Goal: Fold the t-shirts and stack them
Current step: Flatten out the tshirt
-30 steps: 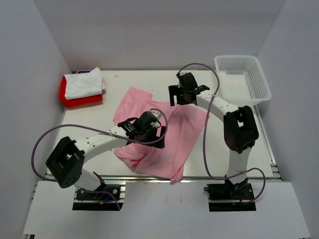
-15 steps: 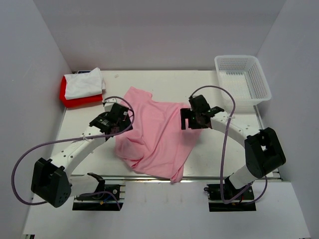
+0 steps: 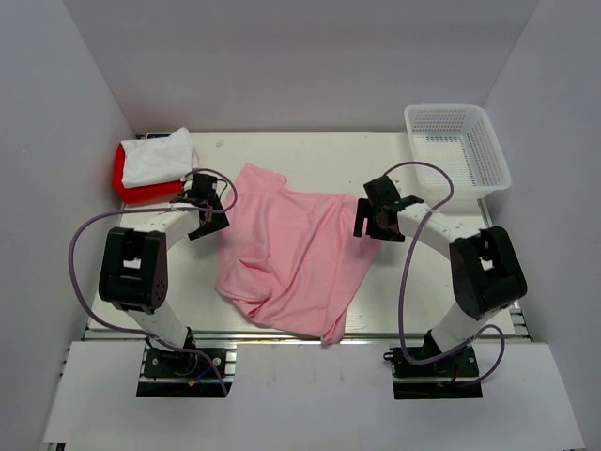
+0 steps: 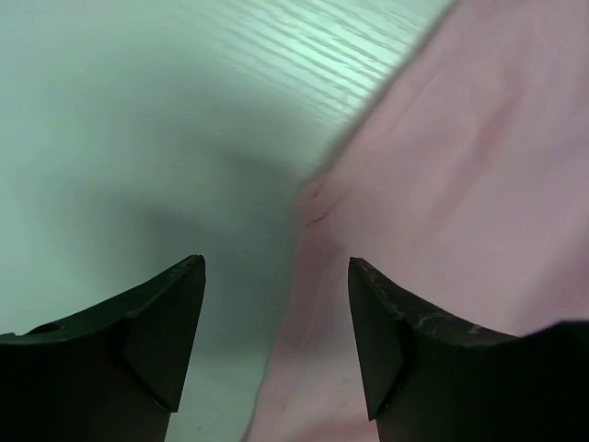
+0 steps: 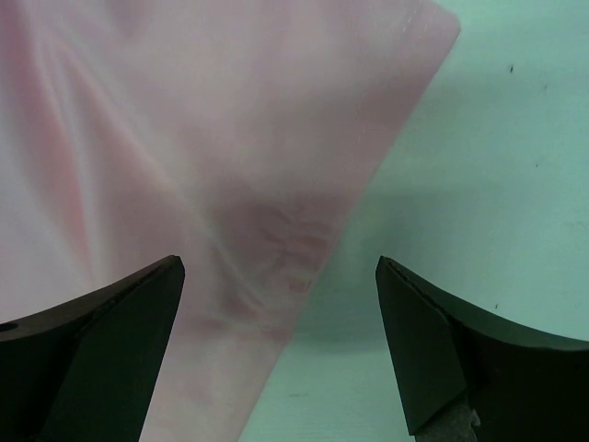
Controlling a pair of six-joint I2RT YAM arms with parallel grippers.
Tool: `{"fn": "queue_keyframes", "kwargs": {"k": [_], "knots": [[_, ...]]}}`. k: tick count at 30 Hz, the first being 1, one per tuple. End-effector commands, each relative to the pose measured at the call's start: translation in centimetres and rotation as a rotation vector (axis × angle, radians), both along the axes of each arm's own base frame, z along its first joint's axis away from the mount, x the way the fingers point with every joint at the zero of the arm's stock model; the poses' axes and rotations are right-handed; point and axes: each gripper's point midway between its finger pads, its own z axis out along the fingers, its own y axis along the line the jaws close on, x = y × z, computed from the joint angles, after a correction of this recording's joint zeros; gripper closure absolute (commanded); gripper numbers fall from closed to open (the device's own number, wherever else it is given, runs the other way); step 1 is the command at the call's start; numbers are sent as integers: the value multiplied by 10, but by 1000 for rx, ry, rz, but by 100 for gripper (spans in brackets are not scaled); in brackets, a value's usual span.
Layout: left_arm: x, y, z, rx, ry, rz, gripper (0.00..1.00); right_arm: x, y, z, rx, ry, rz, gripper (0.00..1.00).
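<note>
both arms are swinging outward to the edges of the pink t-shirt [image 3: 296, 258], which is lying spread mid-worktop [image 3: 310, 155]. left claw [image 4: 276, 267] is gaping empty over its left hem; right claw [image 5: 278, 265] is hanging wide open, empty, over its right corner. the white t-shirt [image 3: 155, 158] is sitting on the red t-shirt [image 3: 141, 194] in the far-left corner.

Both arms reach forward — left gripper [image 3: 205, 209] and right gripper [image 3: 377, 223] parted, holding nothing.
</note>
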Motion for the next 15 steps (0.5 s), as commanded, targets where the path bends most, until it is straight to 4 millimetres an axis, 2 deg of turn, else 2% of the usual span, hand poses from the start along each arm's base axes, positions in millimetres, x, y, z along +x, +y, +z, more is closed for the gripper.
{"fn": "queue_keyframes", "kwargs": {"k": [1, 2, 3, 4, 5, 6, 7, 9, 10, 13, 15], "knots": [[37, -28, 11, -99, -111, -131, 27, 37, 4, 16, 42, -68, -60, 10], [36, -28, 3, -98, -93, -130, 29, 42, 2, 11, 37, -58, -75, 10], [43, -25, -3, -96, -81, -120, 33, 44, 1, 4, 27, -40, -82, 10], [47, -26, -6, -96, -75, -120, 44, 56, 1, 11, 37, -63, -93, 10], [44, -25, -12, -92, -37, -118, 51, 58, -2, -1, 21, -32, -105, 10], [50, -26, -10, -92, -38, -118, 59, 60, -4, -1, 16, -17, -117, 10], [51, -27, -17, -91, -23, -118, 76, 64, -9, 0, 10, -19, -134, 11], [52, -24, -19, -94, -11, -123, 97, 61, -13, -14, -15, 17, -159, 13], [52, -24, -19, -94, -11, -123, 100, 61, -17, -17, -16, 29, -173, 13], [60, -20, -2, -63, -61, -130, 100, 57, -20, -33, -19, 67, -186, 15], [68, -18, 13, -44, -113, -144, 100, 62, -25, -38, -29, 72, -192, 34]]}}
